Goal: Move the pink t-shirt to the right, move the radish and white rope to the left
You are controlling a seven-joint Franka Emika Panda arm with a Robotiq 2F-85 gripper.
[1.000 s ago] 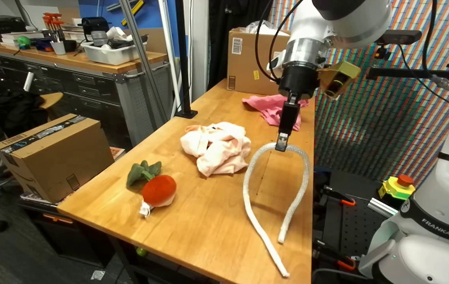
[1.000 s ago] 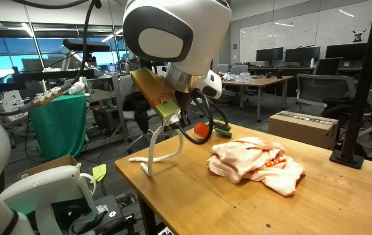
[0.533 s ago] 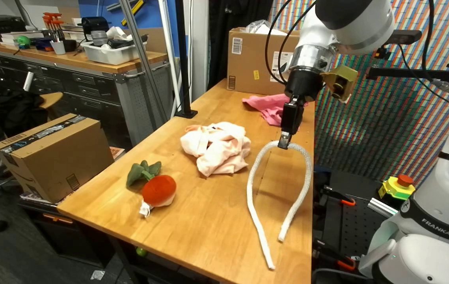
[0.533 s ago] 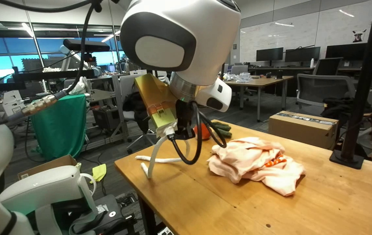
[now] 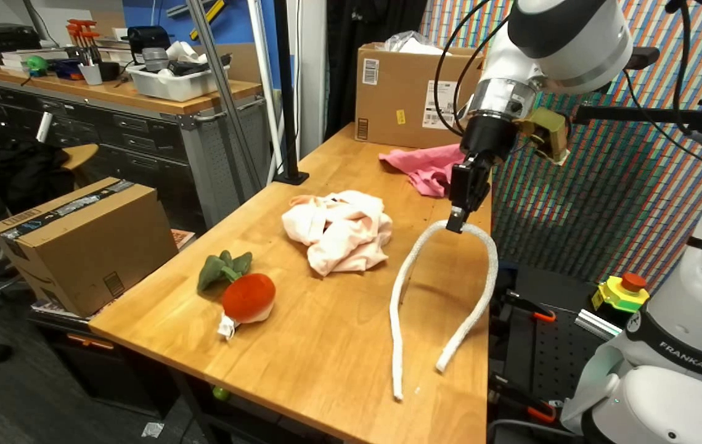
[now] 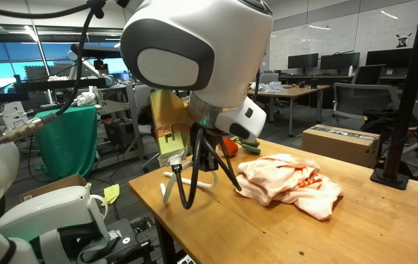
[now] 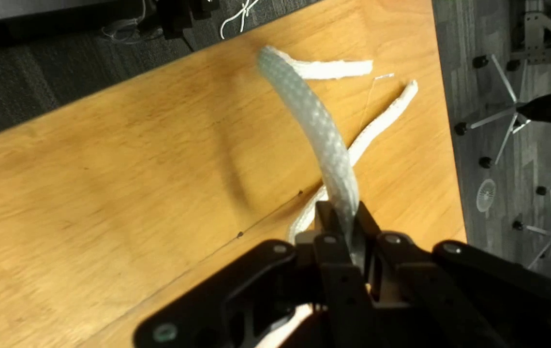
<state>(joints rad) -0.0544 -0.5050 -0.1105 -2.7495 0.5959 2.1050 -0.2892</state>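
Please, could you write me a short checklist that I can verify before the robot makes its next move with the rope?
1. Gripper shut on the rope: ok.
2. Grip firm enough: cannot tell from pictures.
3. Rope fully off the table: not ok, its lower parts appear to rest there.
4. Rope apart from the pale pink cloth: ok.
5. Rope apart from the radish: ok.

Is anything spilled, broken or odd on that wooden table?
Nothing looks spilled or broken. One small oddity: a thin, pale thread lying between the ends of the white braided rope, perhaps frayed loose from it.
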